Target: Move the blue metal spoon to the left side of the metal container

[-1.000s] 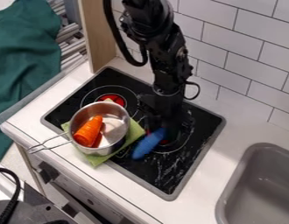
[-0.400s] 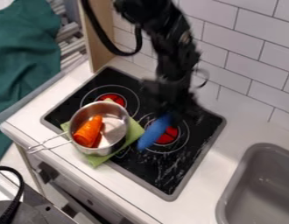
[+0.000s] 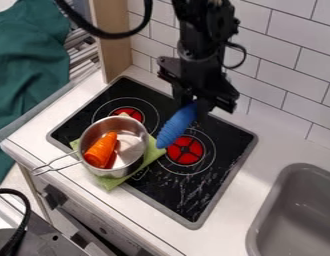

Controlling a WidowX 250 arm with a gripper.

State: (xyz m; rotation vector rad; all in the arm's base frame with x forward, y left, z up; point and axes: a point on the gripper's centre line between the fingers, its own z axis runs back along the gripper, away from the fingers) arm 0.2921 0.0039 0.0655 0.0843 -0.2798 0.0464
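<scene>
- I have my black two-finger gripper over the far part of the black stovetop, clamped on the upper end of a blue, ridged, elongated piece, which the task calls a spoon.
- That piece hangs at a slant from my grip, its free end pointing down toward the shiny metal saucepan. From my camera, it is to the right of the pan, near its rim and outside it.
- In the pan I can see an orange toy carrot. The pan sits on a light green cloth, its wire handle pointing to the lower left of my view.
- I see one red burner just beside the blue piece in my view, and another red burner behind the pan.
- A grey sink is set into the white counter at the right.
</scene>
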